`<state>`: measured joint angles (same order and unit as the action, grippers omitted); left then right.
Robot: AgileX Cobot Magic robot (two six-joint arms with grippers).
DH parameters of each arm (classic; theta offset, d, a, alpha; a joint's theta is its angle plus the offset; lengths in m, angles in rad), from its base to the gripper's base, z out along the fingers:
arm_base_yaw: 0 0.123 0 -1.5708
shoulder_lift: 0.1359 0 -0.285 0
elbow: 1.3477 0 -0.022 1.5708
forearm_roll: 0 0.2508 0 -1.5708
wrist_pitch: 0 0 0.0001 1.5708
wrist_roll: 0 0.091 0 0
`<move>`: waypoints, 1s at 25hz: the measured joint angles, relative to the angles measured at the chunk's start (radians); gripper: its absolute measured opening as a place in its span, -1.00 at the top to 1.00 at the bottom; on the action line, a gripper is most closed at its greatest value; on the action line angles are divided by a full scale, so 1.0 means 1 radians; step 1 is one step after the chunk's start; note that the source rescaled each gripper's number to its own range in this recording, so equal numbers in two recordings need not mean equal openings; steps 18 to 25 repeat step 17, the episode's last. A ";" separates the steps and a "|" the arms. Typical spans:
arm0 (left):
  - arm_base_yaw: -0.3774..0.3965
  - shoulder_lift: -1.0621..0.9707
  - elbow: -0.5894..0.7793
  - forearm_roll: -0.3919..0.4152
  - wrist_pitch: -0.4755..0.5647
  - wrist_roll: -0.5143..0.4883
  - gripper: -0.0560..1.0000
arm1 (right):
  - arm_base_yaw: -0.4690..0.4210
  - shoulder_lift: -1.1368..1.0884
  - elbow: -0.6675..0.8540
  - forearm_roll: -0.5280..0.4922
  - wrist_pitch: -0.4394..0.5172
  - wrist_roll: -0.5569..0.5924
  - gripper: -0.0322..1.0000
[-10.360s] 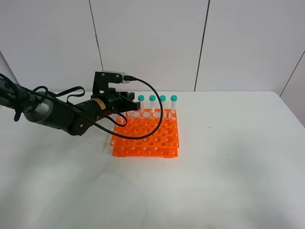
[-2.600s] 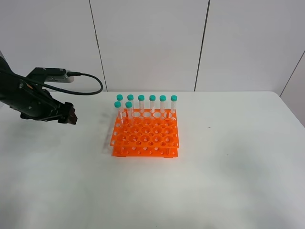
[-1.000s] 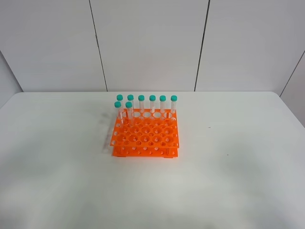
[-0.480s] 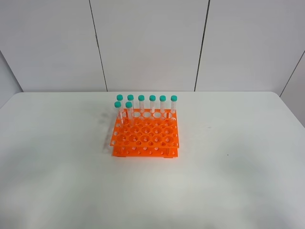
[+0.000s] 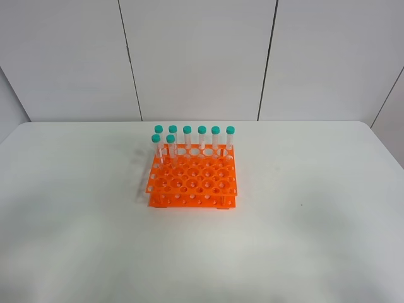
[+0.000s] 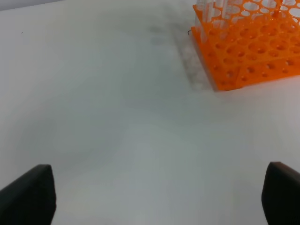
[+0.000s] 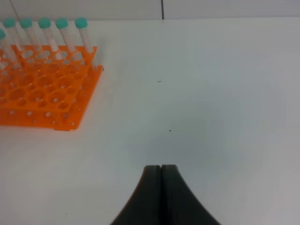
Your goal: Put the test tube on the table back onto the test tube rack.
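Test tube (image 5: 170, 148) racked, well apart from fingers (image 6: 29, 194)

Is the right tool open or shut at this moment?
Shut. In the right wrist view the two dark fingers of the right tool meet along one thin seam, with nothing between them.

Pretty plain setup: the back is closed off by a wall of big white panels (image 5: 196, 57), split by thin dark vertical seams (image 5: 267, 60). Everything is lit softly and evenly, so only faint grey shadows are cast. A wide white matte surface (image 5: 303, 240) with rounded corners is spread across the lower part of the high view.
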<state>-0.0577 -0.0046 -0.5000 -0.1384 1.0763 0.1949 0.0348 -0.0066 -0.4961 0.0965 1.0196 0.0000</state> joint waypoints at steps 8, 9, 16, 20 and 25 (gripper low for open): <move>0.000 0.000 0.000 0.000 0.000 0.000 -0.91 | 0.000 0.000 0.000 0.000 0.001 0.000 0.94; 0.000 0.000 0.000 0.000 0.000 0.000 -0.91 | 0.000 0.000 0.000 0.000 0.001 0.000 0.94; 0.000 0.000 0.000 0.000 0.000 0.000 -0.91 | 0.000 0.000 0.000 0.000 0.001 0.000 0.94; 0.000 0.000 0.000 0.000 0.000 0.000 -0.91 | 0.000 0.000 0.000 0.000 0.001 0.000 0.94; 0.000 0.000 0.000 0.000 0.000 0.000 -0.91 | 0.000 0.000 0.000 0.000 0.001 0.000 0.94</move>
